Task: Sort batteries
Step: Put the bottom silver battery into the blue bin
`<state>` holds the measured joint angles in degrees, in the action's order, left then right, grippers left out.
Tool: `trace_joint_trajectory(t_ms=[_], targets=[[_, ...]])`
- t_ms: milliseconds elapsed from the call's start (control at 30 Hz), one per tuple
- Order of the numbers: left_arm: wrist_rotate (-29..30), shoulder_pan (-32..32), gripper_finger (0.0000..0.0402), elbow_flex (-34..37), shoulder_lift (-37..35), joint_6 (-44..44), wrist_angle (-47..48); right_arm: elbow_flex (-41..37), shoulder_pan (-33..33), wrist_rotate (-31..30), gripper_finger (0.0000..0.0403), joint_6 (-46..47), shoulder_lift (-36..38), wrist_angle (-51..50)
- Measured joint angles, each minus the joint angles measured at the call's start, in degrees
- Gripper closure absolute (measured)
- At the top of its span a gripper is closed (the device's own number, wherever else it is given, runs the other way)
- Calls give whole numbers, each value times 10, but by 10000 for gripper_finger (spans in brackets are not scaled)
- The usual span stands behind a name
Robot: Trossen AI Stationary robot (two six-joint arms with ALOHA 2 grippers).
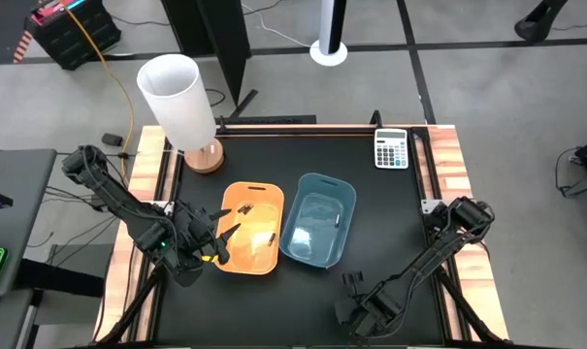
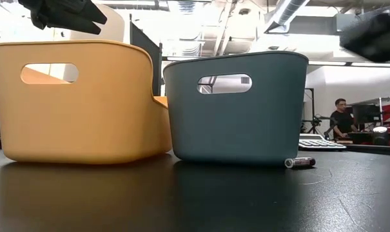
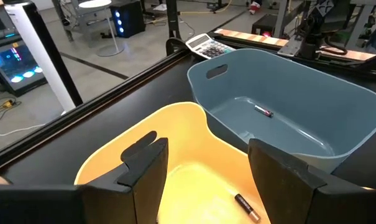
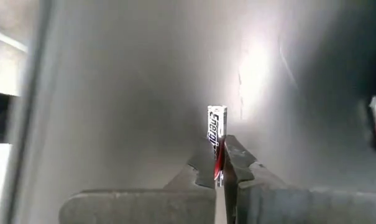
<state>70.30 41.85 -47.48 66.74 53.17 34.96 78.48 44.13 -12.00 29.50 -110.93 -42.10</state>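
My left gripper (image 1: 218, 239) is open and hovers over the orange bin (image 1: 249, 228), near its left wall; it is empty in the left wrist view (image 3: 206, 165). A dark battery (image 3: 247, 207) lies on the orange bin's floor. Another battery (image 3: 263, 112) lies in the blue bin (image 3: 281, 106). My right gripper (image 1: 352, 284) is in front of the blue bin (image 1: 319, 218), toward the table's near edge, shut on a silvery-white battery (image 4: 217, 127). One more battery (image 2: 300, 162) lies on the table against the blue bin's base. My right gripper pinches the silvery-white battery between its two fingers (image 4: 237, 165) at the battery's red-and-dark end (image 4: 218, 163). The battery lies along the fingers, and its printed silvery end (image 4: 217, 118) sticks out past the fingertips. It touches nothing else that I can see.
A white cylinder on a wooden base (image 1: 181, 102) stands at the table's far left corner, and a calculator (image 1: 391, 148) lies at the far right. The two bins sit side by side mid-table. A person (image 2: 340, 119) stands far back in the room.
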Motion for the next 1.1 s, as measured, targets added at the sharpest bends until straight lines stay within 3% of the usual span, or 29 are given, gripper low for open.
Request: trace_joint_trajectory(t_ms=[167,400,633,733,867,1000,1100], targets=[[0,0,185,0,0,0,-2,71,-8,-52,396,-47,0,-68],[0,0,185,0,0,-12,-19,206,-45,-182,396,-122,2,-231],[0,0,185,0,0,-28,-32,248,-137,-210,385,-190,3,-288],[0,0,185,0,0,-28,-32,248,-176,-199,352,-194,3,-290],[-9,0,185,0,0,-28,-32,248,-208,-182,281,-196,3,-289],[-11,0,185,0,0,-28,-32,248,-209,-180,205,-206,3,-289],[-11,0,185,0,0,-28,-32,248,-196,-180,170,-202,3,-288]])
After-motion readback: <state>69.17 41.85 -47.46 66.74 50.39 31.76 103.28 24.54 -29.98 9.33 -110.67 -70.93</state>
